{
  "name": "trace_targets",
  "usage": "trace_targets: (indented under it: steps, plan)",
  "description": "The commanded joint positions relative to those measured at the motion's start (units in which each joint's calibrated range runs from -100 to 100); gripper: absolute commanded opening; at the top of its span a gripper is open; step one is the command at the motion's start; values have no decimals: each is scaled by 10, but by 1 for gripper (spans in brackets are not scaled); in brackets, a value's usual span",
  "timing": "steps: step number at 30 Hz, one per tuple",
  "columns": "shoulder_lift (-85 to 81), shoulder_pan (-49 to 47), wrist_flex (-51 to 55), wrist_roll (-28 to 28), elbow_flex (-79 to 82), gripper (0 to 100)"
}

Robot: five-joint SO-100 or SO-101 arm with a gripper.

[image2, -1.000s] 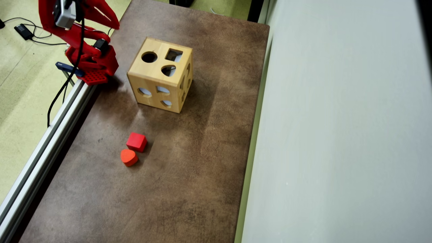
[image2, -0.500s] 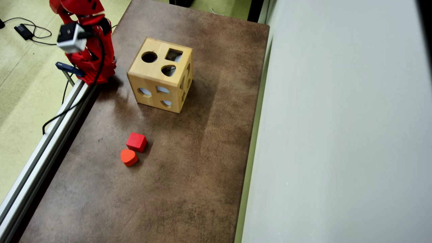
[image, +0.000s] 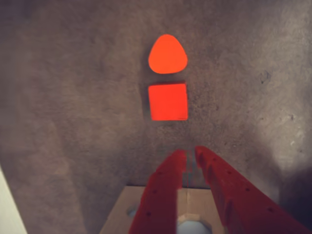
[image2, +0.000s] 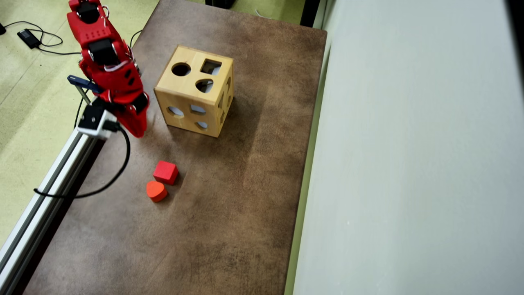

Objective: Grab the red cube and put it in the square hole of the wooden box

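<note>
Since half a second ago the red arm has unfolded from its base and swung out over the brown tabletop point(image2: 245, 184), so the gripper point(image2: 138, 132) now hangs between the wooden box point(image2: 195, 91) and the red cube point(image2: 166, 172), well short of the cube. In the wrist view its fingers point(image: 170, 170) stand almost together with only a thin slit between them, holding nothing. The red cube point(image: 167, 101) lies on the table ahead of the tips, with the orange-red rounded-triangle block point(image: 167, 54) just beyond it, barely apart. Nothing of the task is done: reach, grasp, carry and drop all remain. The square hole point(image2: 211, 66) on the box's top face is part dark, part pale; I cannot tell whether the box holds anything.
</note>
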Motion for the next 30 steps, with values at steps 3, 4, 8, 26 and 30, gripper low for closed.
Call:
trace_targets:
  steps: [3, 4, 8, 26, 30]
  plan:
    - [25, 12, -9, 2, -13, 21]
    - [37, 13, -9, 2, -13, 23]
    - [94, 15, -9, 2, -23, 29]
    - [209, 9, -112, 3, -23, 30]
    - [228, 9, -112, 3, -23, 30]
